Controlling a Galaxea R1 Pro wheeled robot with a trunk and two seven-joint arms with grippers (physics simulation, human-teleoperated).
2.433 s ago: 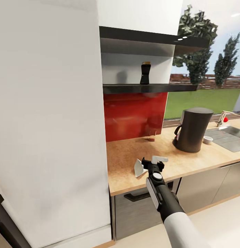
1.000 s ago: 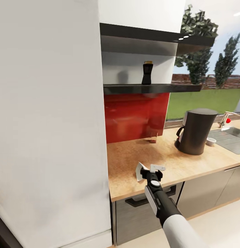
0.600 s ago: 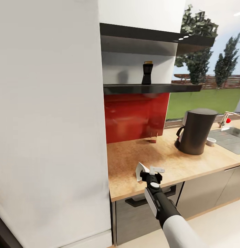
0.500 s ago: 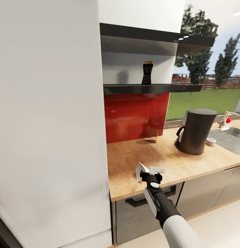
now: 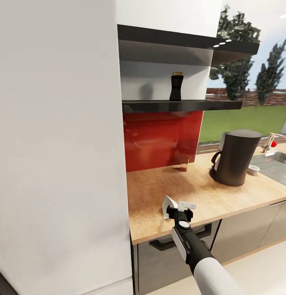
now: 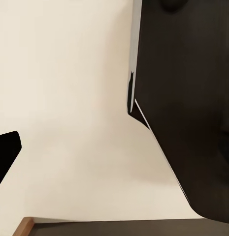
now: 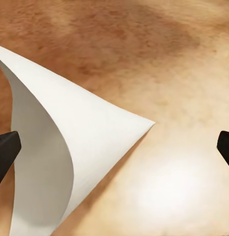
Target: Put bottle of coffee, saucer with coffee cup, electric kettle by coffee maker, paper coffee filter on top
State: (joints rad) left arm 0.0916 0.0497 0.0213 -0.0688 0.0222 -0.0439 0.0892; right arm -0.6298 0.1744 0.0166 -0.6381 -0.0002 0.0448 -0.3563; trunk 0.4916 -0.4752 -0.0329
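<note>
The paper coffee filter (image 5: 168,206) lies unlifted on the countertop (image 5: 151,192), near edge, between the spread jaws of the right gripper (image 5: 179,209), while the bottle of coffee (image 5: 176,86) awaits on the shelf (image 5: 179,105), left of the coffee maker (image 5: 235,156).

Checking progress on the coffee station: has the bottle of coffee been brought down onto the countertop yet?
No, the bottle of coffee stands upright on the kitchen shelf, above the countertop.

White filter (image 5: 168,203) just left of the black-and-white pincer (image 5: 180,209), on a speckled tan surface (image 5: 200,192). Beyond it: glossy red backsplash (image 5: 159,139), dark brown coffee maker (image 5: 235,156), black bottle (image 5: 175,87) with a gold cap.
</note>
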